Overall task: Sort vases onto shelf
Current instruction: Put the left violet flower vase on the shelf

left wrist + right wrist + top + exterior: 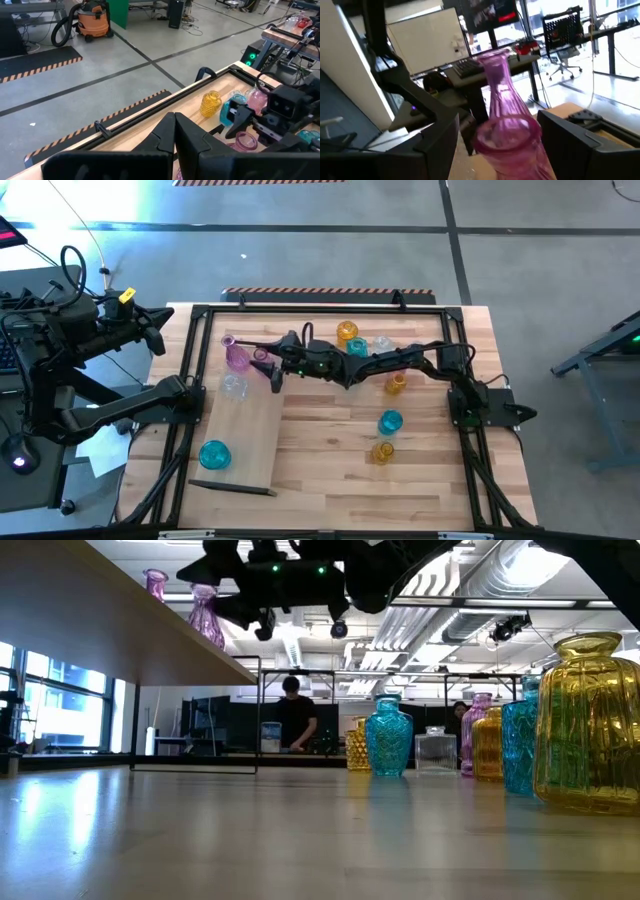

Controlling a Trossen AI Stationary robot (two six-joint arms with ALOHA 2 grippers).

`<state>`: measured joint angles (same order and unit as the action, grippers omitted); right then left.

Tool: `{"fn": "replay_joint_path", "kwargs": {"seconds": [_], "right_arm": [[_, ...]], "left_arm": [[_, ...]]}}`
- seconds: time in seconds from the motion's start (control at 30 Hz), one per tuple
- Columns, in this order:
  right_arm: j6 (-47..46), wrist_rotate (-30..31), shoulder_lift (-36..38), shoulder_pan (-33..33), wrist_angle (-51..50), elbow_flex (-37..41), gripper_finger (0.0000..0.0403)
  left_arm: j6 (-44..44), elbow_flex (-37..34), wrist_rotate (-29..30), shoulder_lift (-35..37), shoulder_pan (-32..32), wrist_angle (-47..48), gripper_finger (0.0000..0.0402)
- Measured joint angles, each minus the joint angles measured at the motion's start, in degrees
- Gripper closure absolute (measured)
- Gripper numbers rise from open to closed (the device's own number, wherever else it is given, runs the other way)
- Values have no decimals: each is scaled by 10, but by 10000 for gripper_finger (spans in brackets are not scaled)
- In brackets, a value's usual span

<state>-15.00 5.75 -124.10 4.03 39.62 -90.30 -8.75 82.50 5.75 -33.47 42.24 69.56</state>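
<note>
Pink vase (506,125) upright between spread jaws of right gripper (512,137), untouched

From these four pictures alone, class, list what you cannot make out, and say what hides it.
- Base of the pink vase: right wrist view, cut off by the frame edge.
- Clear vase on the shelf: high view, too faint for its shape.
- Right claw contact with the vase: high view, too small.

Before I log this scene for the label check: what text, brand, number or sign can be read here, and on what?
None can be read.
Screen behind the pink vase: marks too blurred to read.
Striped hazard strip at the table's far edge: stripes only, no words.
</note>
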Motion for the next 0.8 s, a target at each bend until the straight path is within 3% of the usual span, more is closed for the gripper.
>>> {"fn": "replay_joint_path", "kwargs": {"seconds": [0.47, 0.67, 0.8], "right_arm": [[41, 26, 53, 0, -17, 0, 150], [27, 49, 97, -5, -112, 0, 156], [5, 85, 137, -22, -185, 0, 193]], "left_arm": [[15, 0, 0, 0, 0, 0, 401], [35, 0, -1, 0, 0, 0, 401], [53, 0, -10, 0, 0, 2, 401]]}}
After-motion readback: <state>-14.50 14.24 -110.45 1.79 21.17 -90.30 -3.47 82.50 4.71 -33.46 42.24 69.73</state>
